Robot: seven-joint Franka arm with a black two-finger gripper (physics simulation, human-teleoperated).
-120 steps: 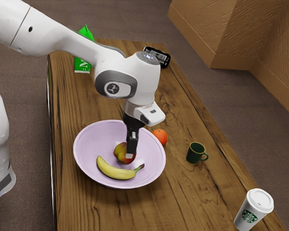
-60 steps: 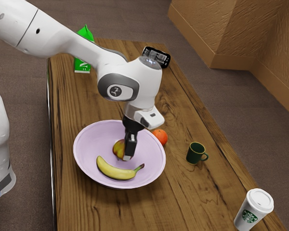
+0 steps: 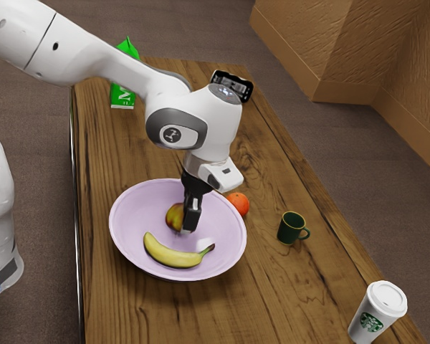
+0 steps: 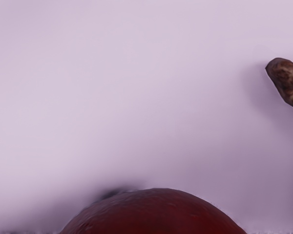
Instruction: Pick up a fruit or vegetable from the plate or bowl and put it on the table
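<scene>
Nearest, we see the lidded cup with its round green Starbucks emblem (wording illegible). Beyond it, the bowl contains the banana and, farther in, the red-yellow fruit. We position the gripper inside the bowl, at this fruit; we cannot determine whether it is open, closed or gripping. Farthest, we note the green packet, bearing white lettering, on the table.
</scene>
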